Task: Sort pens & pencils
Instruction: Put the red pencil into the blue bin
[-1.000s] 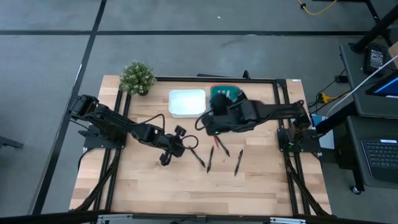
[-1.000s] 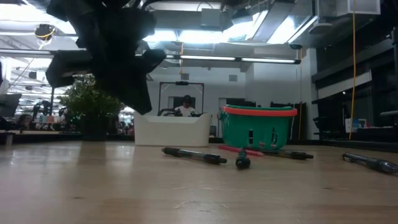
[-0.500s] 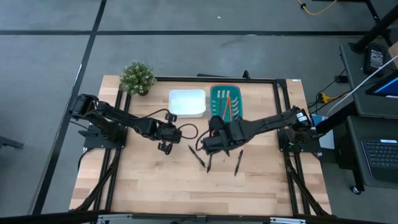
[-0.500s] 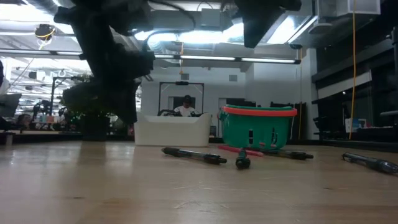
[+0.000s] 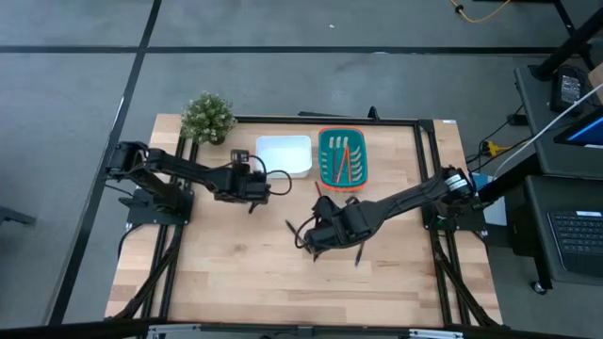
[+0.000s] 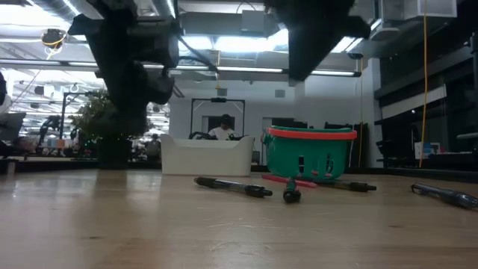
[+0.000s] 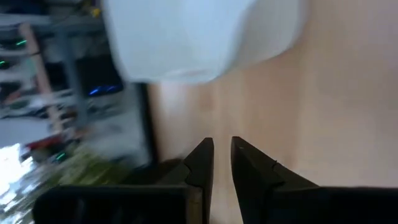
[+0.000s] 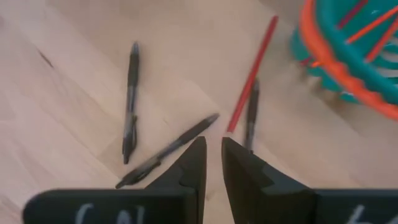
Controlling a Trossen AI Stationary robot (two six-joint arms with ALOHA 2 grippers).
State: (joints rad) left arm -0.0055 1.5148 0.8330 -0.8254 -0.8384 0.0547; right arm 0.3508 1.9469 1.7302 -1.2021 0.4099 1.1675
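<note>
High view: the pale wood worktop sat inside a black frame on a grey floor marked with dark lines. A potted plant stood at the far left corner, a white tray beside a teal basket holding orange and red pencils. The left gripper hovered just beside the tray's near left corner. The right gripper hung over the worktop's middle, above the loose pens.

Low view: three dark pens lay on the worktop in front of the tray and basket, another at the right edge; a red pencil lay by the basket's base. Behind was a lit workshop with ceiling lamps, and a seated person far off.

Left wrist view: the gripper's fingers stood narrowly apart, holding nothing, over bare wood near the tray.

Right wrist view: fingers narrowly apart, empty, above three pens and one red pencil next to the basket.
</note>
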